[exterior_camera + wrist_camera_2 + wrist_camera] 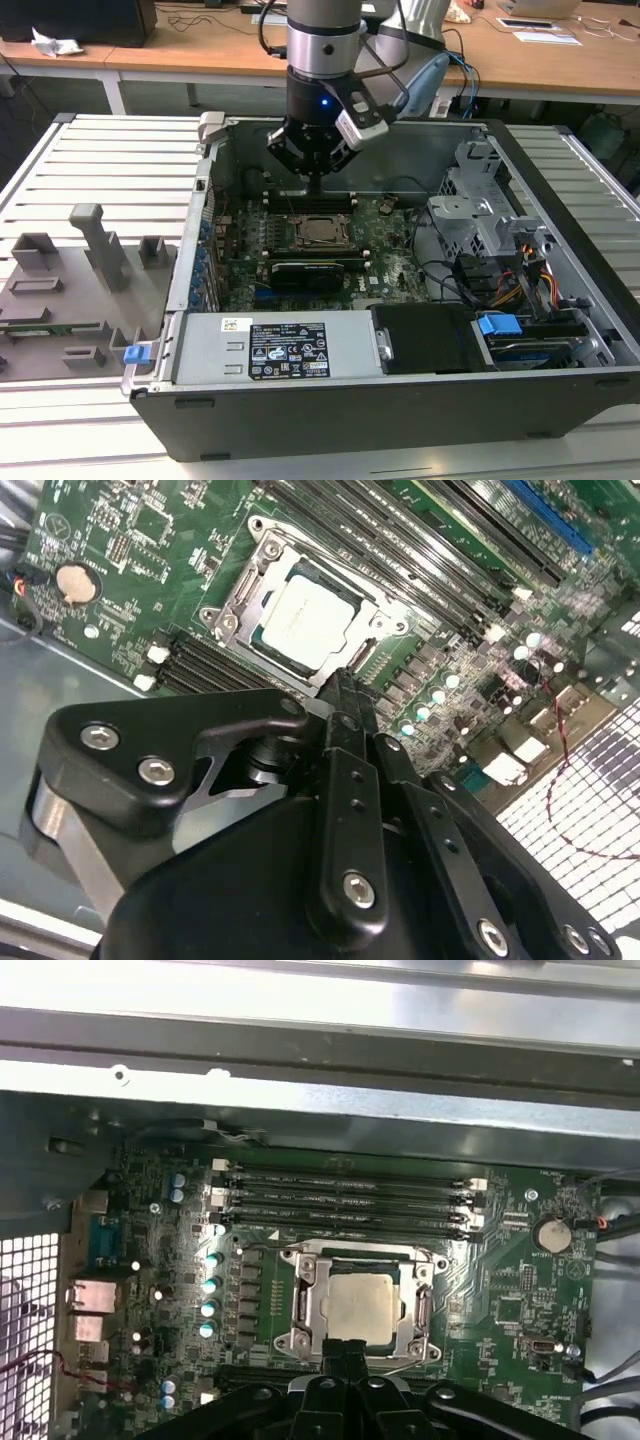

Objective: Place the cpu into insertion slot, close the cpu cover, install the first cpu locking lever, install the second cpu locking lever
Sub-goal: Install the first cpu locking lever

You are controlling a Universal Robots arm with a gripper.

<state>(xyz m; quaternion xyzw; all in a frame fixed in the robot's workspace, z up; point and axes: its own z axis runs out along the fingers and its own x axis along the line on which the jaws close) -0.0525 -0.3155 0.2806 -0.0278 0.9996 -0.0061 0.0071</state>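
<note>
Gripper (316,188) at upper centre of exterior view, fingers pressed together, holding nothing, tips near cpu cover (305,1305). Cover flat on motherboard (390,250); cpu (322,231) inside its window.

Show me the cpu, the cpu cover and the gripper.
cpu (362,1305): first wrist view, middle of its metal top.
cpu cover (308,1310): first wrist view, frame strip beside the cpu.
gripper (316,186): exterior view, at its fingertips.

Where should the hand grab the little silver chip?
From straight above, I think, pinching two opposite edges: the cpu lies flat, face up. The cpu cover frames its rim, so those edges look hard to reach now.
</note>
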